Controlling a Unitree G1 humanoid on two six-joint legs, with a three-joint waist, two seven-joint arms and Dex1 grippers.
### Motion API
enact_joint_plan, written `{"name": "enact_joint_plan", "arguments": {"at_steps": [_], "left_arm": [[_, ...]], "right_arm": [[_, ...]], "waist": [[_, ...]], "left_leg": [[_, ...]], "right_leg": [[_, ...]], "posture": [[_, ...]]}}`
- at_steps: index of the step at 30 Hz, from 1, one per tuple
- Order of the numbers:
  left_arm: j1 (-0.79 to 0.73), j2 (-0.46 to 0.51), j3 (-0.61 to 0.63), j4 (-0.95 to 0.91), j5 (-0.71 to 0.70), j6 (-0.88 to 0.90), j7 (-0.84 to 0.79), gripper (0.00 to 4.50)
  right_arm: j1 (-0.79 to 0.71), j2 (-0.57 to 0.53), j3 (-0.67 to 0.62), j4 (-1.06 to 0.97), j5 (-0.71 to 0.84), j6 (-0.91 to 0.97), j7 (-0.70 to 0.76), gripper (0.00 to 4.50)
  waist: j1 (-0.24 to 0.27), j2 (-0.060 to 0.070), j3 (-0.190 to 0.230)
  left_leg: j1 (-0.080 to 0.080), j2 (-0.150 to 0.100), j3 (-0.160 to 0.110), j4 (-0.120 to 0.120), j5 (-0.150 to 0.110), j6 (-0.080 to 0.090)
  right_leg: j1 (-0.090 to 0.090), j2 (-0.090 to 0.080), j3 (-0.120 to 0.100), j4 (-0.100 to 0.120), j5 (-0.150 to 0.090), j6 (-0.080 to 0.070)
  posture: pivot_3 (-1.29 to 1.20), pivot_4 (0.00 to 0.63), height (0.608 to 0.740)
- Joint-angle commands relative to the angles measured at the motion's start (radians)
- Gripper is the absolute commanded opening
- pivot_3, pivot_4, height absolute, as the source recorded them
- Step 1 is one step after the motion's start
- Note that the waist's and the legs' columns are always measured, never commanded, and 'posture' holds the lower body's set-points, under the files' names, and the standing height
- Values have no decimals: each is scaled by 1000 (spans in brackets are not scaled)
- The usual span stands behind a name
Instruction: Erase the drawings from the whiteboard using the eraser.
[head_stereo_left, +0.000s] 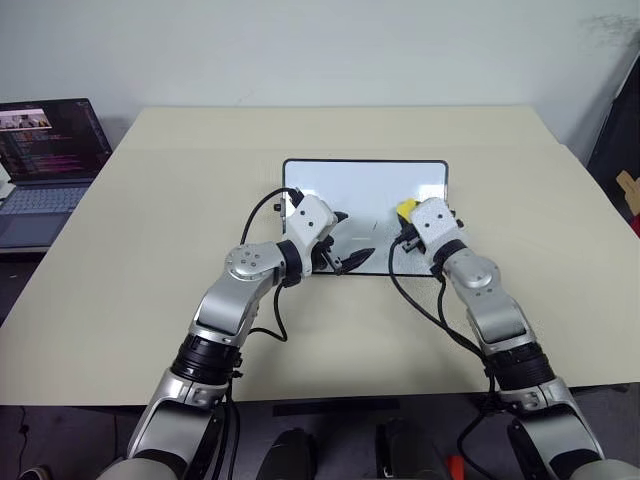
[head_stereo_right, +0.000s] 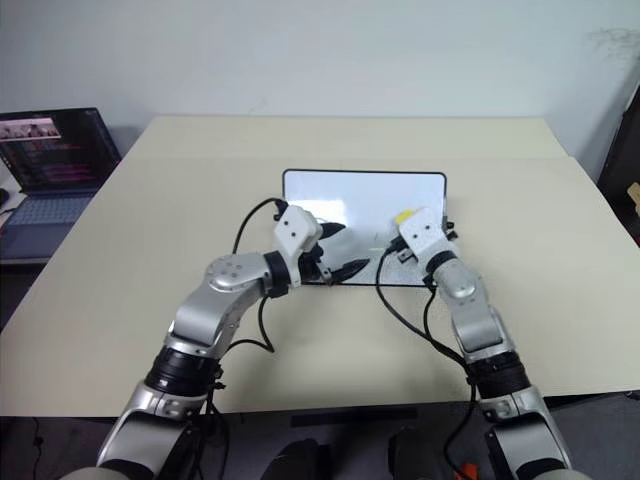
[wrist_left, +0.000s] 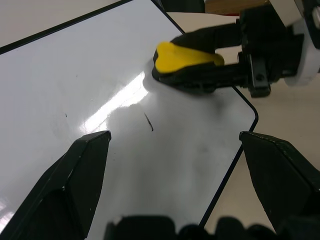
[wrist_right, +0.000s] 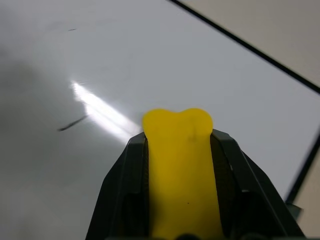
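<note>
Yellow eraser (wrist_right: 177, 170) is working over the whiteboard (head_stereo_left: 340, 180), pinched in the right gripper (head_stereo_left: 408, 222).

Wiping looks to be under way: the right jaws are clamping the block just above the board's right side, while the left gripper (wrist_left: 175, 160) is hanging wide open at the near edge. A short dark stroke of the drawings (wrist_left: 149, 121) is lying close by; next, the eraser needs pressing flat and sweeping across it.
</note>
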Motion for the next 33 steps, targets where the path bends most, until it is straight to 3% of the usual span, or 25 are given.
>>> {"name": "enact_joint_plan", "arguments": {"at_steps": [1,12,24,33], "left_arm": [[-24,-4,17,-14,-2,-8,9,4500],[-16,-7,17,-20,-5,-5,16,4500],[-10,-5,22,-21,-10,-4,21,4500],[-6,-5,23,-24,-12,-2,21,4500]], "right_arm": [[20,-15,26,2,-27,50,33,1268],[-85,-60,-47,66,-133,-31,-153,1268],[12,-48,99,24,-123,10,63,1268],[-39,-78,29,43,-174,-4,-49,1268]], "waist": [[0,0,0],[2,0,0],[-3,0,0],[0,0,0]], "left_leg": [[1,0,0,0,0,0],[9,-2,1,1,0,1],[12,-1,3,0,0,1],[13,-1,3,1,0,1]], "right_leg": [[1,0,0,0,0,0],[5,-1,2,9,0,0],[7,0,3,8,-1,0],[7,0,3,10,0,0]], "posture": [[0,150,740],[0,150,740],[0,150,740],[0,150,740]]}}
